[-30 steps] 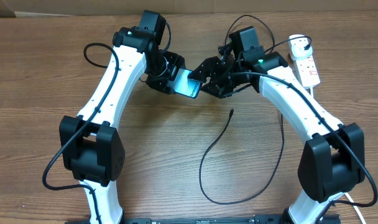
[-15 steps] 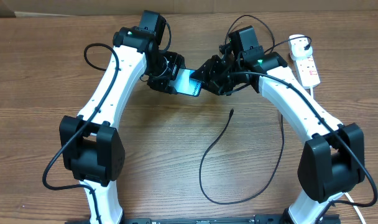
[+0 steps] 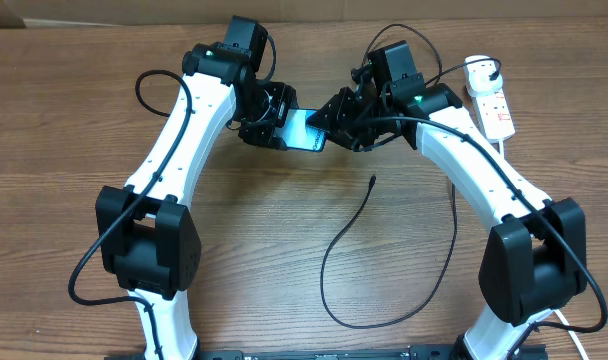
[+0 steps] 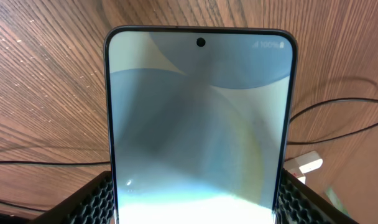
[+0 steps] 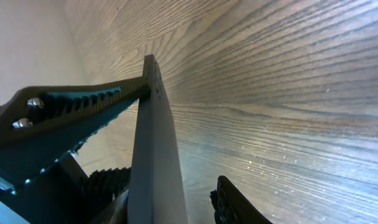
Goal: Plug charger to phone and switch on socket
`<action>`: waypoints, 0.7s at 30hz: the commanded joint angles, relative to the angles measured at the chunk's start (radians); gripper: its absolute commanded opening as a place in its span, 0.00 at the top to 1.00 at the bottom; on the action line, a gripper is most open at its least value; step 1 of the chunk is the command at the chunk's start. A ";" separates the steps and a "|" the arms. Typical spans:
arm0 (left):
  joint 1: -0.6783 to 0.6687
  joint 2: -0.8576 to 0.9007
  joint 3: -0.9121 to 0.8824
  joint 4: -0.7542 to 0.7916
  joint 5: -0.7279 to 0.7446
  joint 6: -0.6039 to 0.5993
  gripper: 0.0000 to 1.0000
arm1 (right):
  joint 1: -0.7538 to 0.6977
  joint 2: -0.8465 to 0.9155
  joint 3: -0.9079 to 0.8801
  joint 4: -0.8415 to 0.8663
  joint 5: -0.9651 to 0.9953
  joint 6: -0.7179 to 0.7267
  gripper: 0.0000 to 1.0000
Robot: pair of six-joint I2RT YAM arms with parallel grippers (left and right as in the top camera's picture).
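The phone [image 3: 304, 131] is lifted off the table at the back centre, its light-blue screen lit. My left gripper [image 3: 280, 122] is shut on it; in the left wrist view the screen [image 4: 198, 124] fills the space between both pads [image 4: 92, 200]. My right gripper [image 3: 331, 118] straddles the phone's other end. In the right wrist view the phone [image 5: 153, 155] shows edge-on, close against one pad [image 5: 105, 183], with a gap to the other finger [image 5: 229, 205]. The charger lies loose on the table, its tip [image 3: 372, 182] in front of the grippers. The socket [image 3: 494, 103] lies at the back right.
The charger's black cable [image 3: 324, 285] loops across the table's middle front and runs up toward a white plug [image 3: 478, 68] in the socket. Another black cable [image 3: 144, 85] trails at the back left. Both arms' bases [image 3: 144, 245] stand at the near corners.
The right gripper's jaws have narrowed around the phone's end. The phone and both grippers have stayed almost in place. The charger has not moved.
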 commanded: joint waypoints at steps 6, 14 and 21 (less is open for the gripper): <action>-0.008 -0.034 0.008 -0.007 0.018 0.002 0.49 | -0.001 -0.003 0.013 -0.024 0.009 -0.129 0.75; -0.008 -0.034 0.008 -0.009 0.019 0.002 0.49 | 0.000 -0.003 0.013 -0.024 -0.002 -0.128 0.78; -0.008 -0.034 0.008 -0.005 0.023 0.001 0.49 | 0.000 -0.003 0.013 -0.024 -0.026 -0.128 0.80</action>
